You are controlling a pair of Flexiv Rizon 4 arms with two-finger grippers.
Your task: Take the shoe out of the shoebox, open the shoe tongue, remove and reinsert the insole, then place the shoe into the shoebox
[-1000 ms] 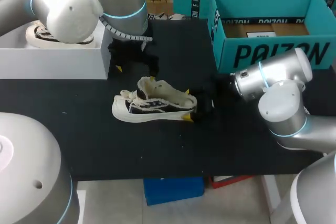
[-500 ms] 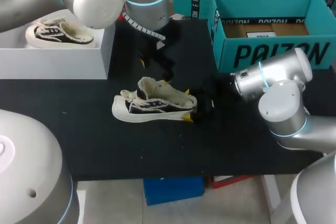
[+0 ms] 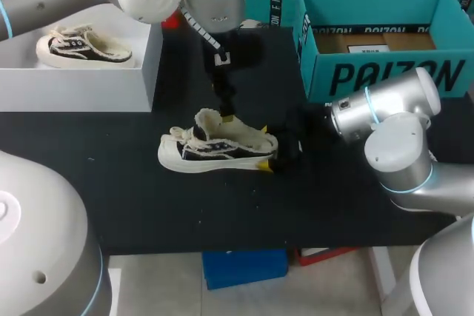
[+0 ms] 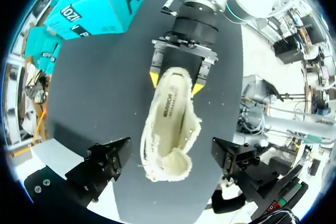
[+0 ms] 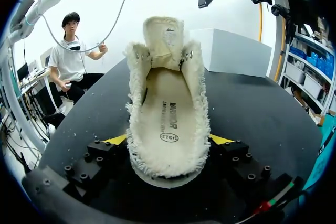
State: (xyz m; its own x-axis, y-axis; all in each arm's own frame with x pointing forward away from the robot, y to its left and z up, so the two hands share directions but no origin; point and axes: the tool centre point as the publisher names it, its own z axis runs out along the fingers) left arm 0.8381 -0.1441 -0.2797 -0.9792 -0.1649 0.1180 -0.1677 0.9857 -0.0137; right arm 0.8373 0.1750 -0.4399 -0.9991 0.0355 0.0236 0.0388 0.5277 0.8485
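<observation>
A cream, frayed-edge shoe [image 3: 215, 149] lies on its sole in the middle of the black table [image 3: 148, 205], toe to the left. My right gripper [image 3: 268, 155] is shut on its heel, one yellow tip on each side [image 5: 118, 140]. The insole [image 5: 165, 119] lies flat inside the shoe and the tongue [image 5: 164, 35] stands up at the far end. My left gripper [image 3: 224, 112] hangs just above the shoe's opening, pointing down, wide open and holding nothing. In the left wrist view the shoe [image 4: 170, 124] lies below, between the spread fingers [image 4: 105, 161].
A teal shoebox [image 3: 437, 20] stands open at the back right, behind my right arm. At the back left, a white box [image 3: 74, 83] carries a second shoe [image 3: 85, 46]. More teal boxes [image 3: 270, 1] sit behind the table's middle.
My left arm has swung from the back left towards the middle, bringing its gripper over the shoe. The right gripper and the shoe have stayed still.
</observation>
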